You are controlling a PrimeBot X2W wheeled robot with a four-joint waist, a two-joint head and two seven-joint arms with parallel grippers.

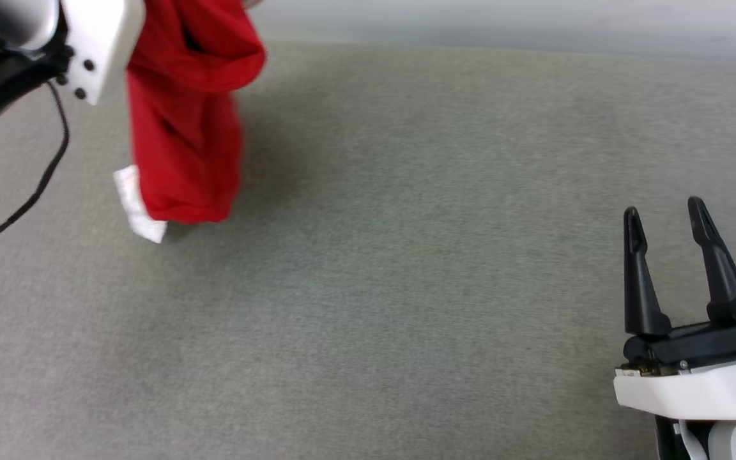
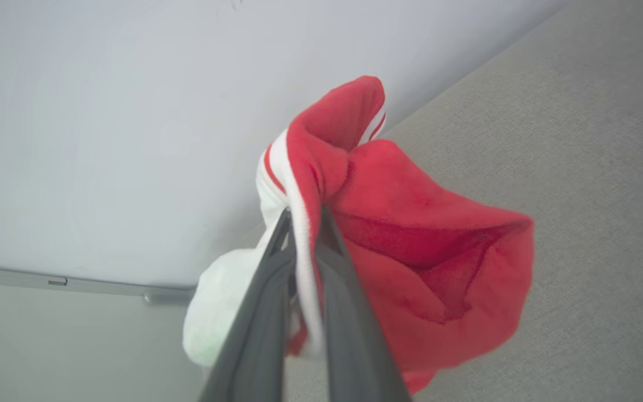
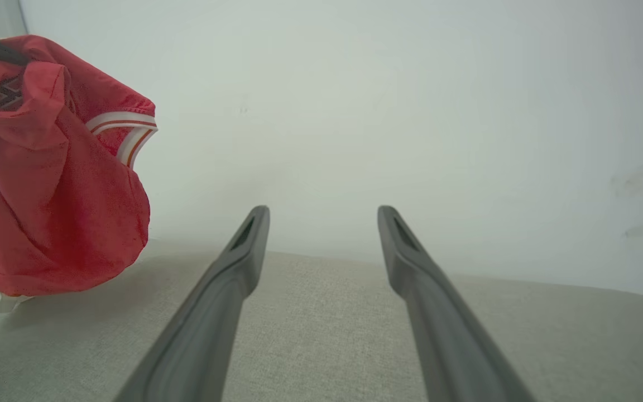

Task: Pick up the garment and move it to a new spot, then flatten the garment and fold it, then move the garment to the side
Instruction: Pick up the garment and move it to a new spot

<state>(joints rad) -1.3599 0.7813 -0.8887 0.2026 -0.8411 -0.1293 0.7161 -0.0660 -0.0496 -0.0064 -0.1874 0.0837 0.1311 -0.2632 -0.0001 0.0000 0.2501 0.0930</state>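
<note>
While right gripper (image 1: 662,209) is held raised at near right, 2 fingers spread and empty, likely parked clear for flattening later, left gripper (image 2: 305,215) pinches shirt (image 1: 183,128) by its striped trim, fingers clamped on fabric. Shirt hangs bunched at far left over gray surface (image 1: 406,268), raised for carrying to a new spot; white sleeve tip near surface, contact unclear. Plain wall (image 3: 355,84) behind.

The head camera looks steeply down from above onto the grey cloth surface (image 1: 406,287), the left wrist camera peers close along the left gripper (image 2: 305,216) at the garment (image 2: 422,245), and the right wrist camera sits over that surface, facing the pale wall (image 3: 383,111); all three share the garment.
</note>
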